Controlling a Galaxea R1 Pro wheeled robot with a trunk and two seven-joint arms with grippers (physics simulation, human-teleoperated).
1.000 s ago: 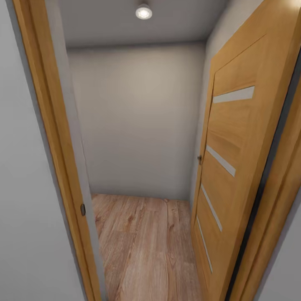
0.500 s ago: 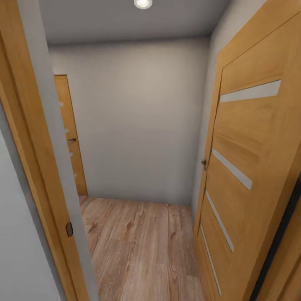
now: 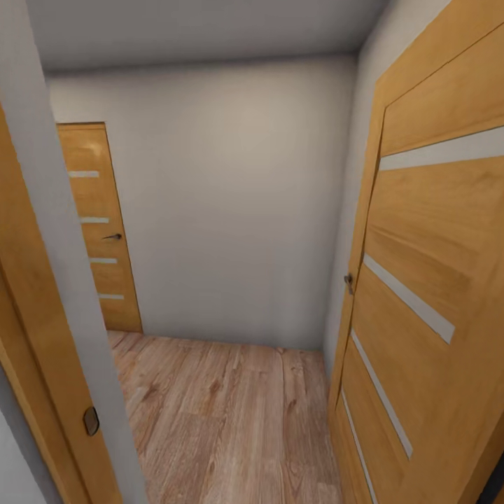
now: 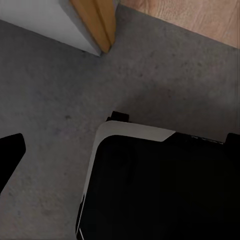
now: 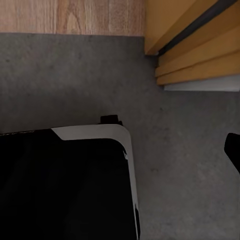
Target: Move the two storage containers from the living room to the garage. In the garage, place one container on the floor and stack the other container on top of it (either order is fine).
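Place: the robot stands in a doorway, its base (image 4: 160,190) on the dark-grey concrete floor (image 4: 50,100), facing a small hall with a wood plank floor (image 3: 231,420).
Doors: open orange-wood door (image 3: 434,280) at right; closed door (image 3: 94,224) at upper left.
Containers: not in sight here.
Jaws: cannot tell their state.
Progress: judged in transit; carrying and stacking apparently remain.

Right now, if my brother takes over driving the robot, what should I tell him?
Left fingers and right fingers: just dark tips at the picture edges, so open or shut can't be told.
The robot's base is on grey concrete floor, in a doorway beside an open door. Ahead are a wood plank floor and a far door.
Containers: whereabouts can't be told, so what's done is unknown.
Left: find them, then stack them in the garage.
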